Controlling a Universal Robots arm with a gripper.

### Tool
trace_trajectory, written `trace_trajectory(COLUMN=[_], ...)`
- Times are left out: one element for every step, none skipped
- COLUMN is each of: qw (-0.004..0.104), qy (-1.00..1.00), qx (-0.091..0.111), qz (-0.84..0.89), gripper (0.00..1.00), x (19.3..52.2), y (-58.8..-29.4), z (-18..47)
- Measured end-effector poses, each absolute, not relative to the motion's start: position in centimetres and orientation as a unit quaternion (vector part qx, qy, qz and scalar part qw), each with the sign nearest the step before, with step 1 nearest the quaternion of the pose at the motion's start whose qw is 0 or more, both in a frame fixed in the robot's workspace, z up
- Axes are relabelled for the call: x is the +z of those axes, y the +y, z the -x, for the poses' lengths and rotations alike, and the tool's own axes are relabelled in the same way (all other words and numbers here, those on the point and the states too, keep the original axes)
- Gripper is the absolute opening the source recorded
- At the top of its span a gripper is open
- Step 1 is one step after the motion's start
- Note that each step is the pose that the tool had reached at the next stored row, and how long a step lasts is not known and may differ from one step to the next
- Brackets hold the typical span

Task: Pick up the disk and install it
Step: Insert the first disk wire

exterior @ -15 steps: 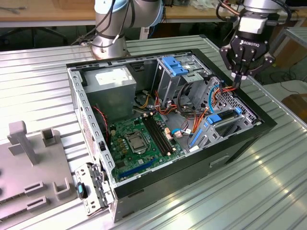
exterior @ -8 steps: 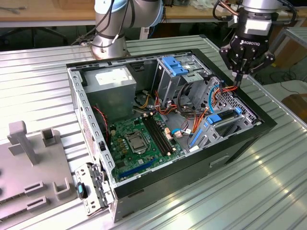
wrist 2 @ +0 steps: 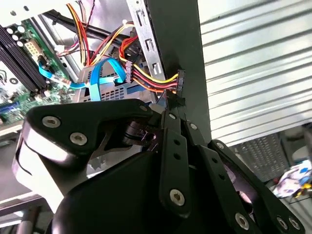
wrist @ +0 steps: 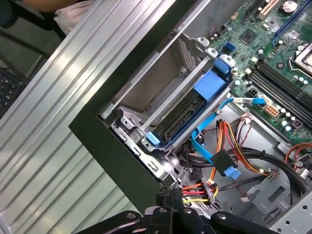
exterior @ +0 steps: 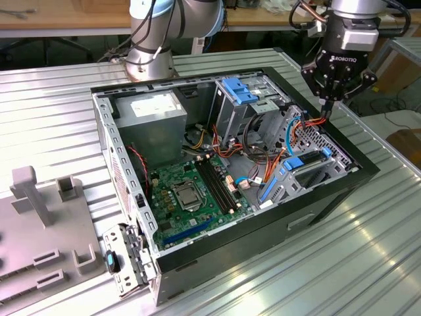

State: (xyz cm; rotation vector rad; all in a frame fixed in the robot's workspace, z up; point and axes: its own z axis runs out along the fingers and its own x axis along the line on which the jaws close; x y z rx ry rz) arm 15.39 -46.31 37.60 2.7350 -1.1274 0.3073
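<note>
Above black case (exterior: 263, 240) edge, fingers (exterior: 327, 100) pinch boxy black plug (wrist 2: 180, 80); flat blue-railed disk (wrist: 181, 117) in metal cage (wrist: 127, 122).

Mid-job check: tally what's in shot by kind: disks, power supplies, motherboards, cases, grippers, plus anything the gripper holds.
disk: 1
power supply: 1
motherboard: 1
computer case: 1
gripper: 1
power plug, held in the gripper: 1
Total: 6

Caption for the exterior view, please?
Gripper pinches power cable at edge of open PC case; disk sits inside.
</note>
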Motion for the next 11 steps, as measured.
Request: trace_trajectory(qw=[0.083, 0.082, 0.081, 0.081, 0.080, 0.079, 0.078, 0.076, 0.076, 0.075, 0.075], qy=[-0.371, -0.364, -0.358, -0.351, -0.344, -0.337, -0.327, -0.314, -0.308, -0.303, -0.298], qx=[0.104, 0.104, 0.105, 0.105, 0.106, 0.106, 0.107, 0.108, 0.109, 0.109, 0.110], qz=[-0.919, -0.922, -0.924, -0.927, -0.929, -0.932, -0.936, -0.940, -0.942, -0.944, -0.945], gripper=[0.11, 0.11, 0.11, 0.11, 0.11, 0.11, 0.11, 0.11, 0.11, 0.11, 0.11], x=[37.57, 37.54, 37.52, 37.49, 37.47, 37.44, 37.41, 37.37, 37.35, 37.33, 37.29], y=[-46.30, -46.29, -46.28, -46.27, -46.26, -46.26, -46.24, -46.21, -46.19, -46.17, -46.11], z=[-15.39, -15.39, -15.40, -15.40, -15.40, -15.40, -15.40, -15.41, -15.42, -15.43, -15.45])
